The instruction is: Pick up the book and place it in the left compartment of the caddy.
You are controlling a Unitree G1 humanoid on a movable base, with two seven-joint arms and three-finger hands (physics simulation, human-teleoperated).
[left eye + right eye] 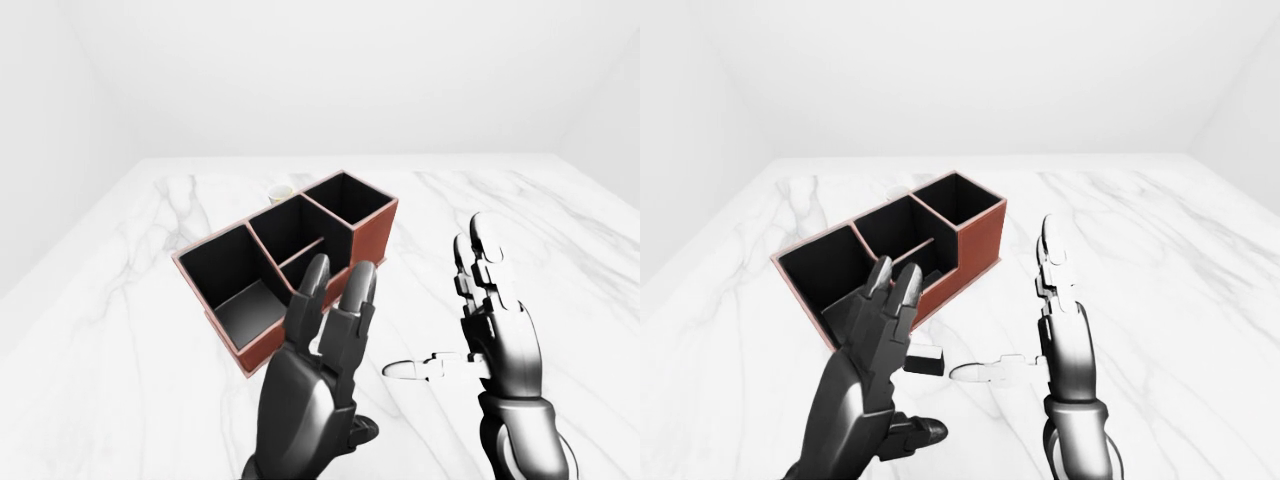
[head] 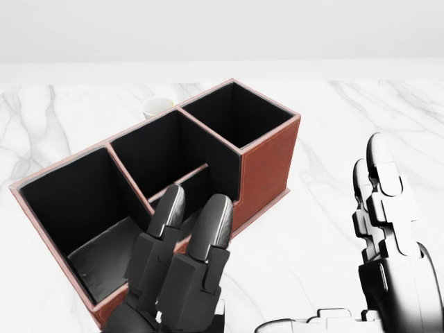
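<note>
- The book is the small dark block (image 1: 924, 361) on the marble just by my left hand in the right-eye view.
- The caddy (image 2: 267, 166) sits on the marble table (image 1: 560, 230), set at a slant, reddish-brown outside and black inside. Its left compartment (image 2: 73, 201) is the one nearest the left edge of the head view, and all I see in it is the dark floor.
- My left hand (image 1: 315, 375) is up right beside the caddy's near wall, fingers (image 2: 208, 229) stretched out straight and together, pointing at the middle compartments. Wide open, holding nothing.
- My right hand (image 1: 500, 320) is off to the right, well apart from the caddy, fingers pointing up and thumb (image 1: 420, 368) sticking out sideways to the left. Also spread open with nothing in it.
- A little cream-coloured cup (image 2: 158, 106) peeks out above the caddy's far wall in the head view.
</note>
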